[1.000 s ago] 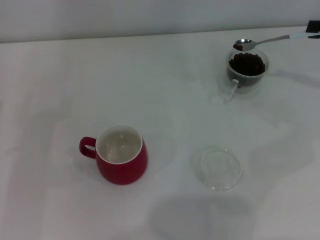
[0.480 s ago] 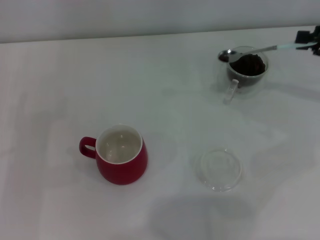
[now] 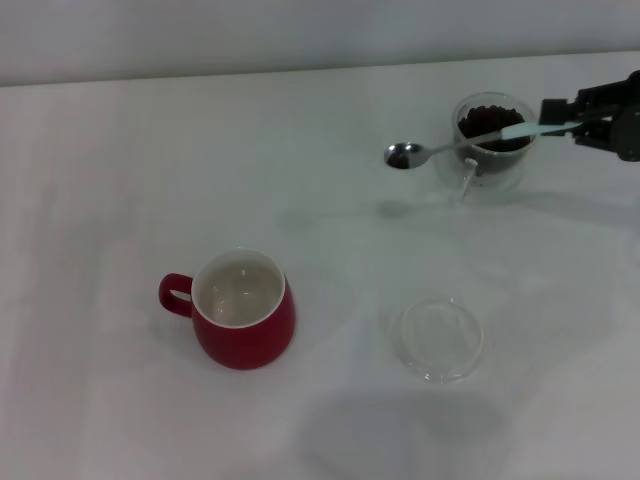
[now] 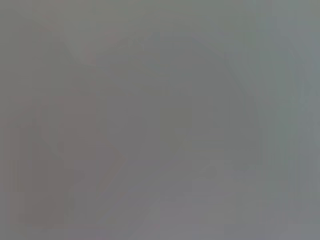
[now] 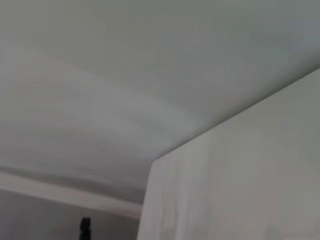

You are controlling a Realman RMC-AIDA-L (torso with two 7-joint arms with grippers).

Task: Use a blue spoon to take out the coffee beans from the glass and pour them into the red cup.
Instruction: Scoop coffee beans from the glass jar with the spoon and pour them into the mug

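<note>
In the head view my right gripper [image 3: 565, 119] comes in from the right edge, shut on the pale-blue handle of the blue spoon [image 3: 470, 142]. The spoon reaches left over the glass [image 3: 492, 140], and its shiny bowl [image 3: 403, 154] hangs above the table left of the glass. I cannot tell whether beans lie in the bowl. The glass stands at the back right and holds a dark heap of coffee beans [image 3: 493, 126]. The red cup [image 3: 243, 309] stands upright front left, white inside, handle pointing left. My left gripper is out of view.
A shallow round clear glass dish [image 3: 441, 337] lies on the white table [image 3: 320, 200] front right, right of the red cup and in front of the glass. The wrist views show only plain grey and white surfaces.
My right gripper has moved left into view with the spoon. The spoon's bowl went from above the glass's rim to well left of the glass.
</note>
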